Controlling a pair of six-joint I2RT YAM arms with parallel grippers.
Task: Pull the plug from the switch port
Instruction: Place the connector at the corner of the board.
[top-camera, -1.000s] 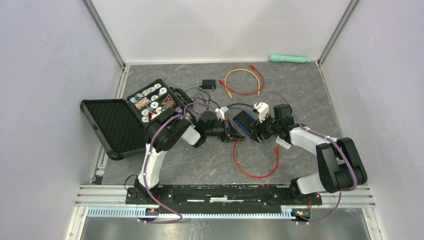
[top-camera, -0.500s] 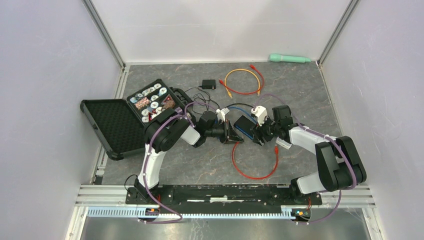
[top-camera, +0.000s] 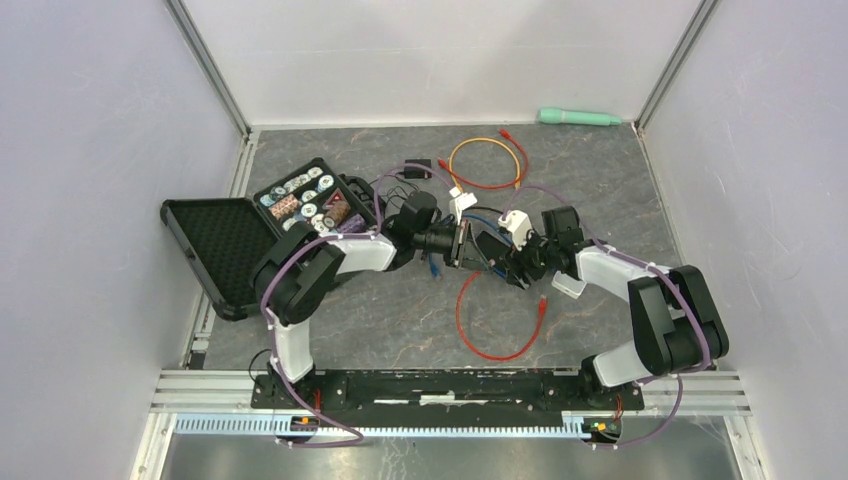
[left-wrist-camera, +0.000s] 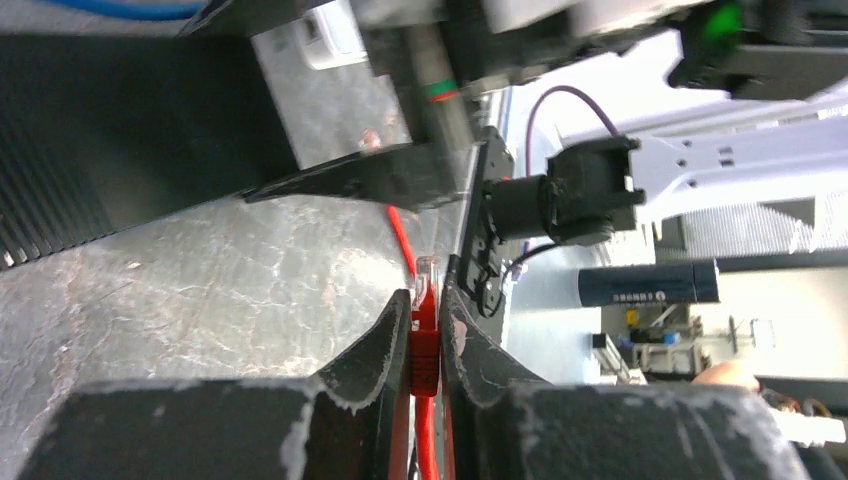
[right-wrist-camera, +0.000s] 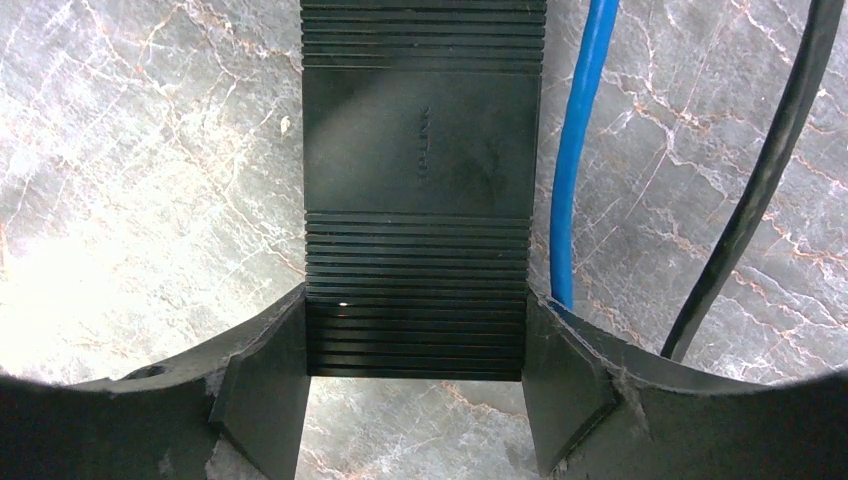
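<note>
Red-booted network plug, light, stiff, with a fragile clear tip, sits pinched at its boot in the narrow left hand, apparently free of the ribbed black plastic switch the right hand clamps.

Marbled table bears open case, red cable, orange cable.
</note>
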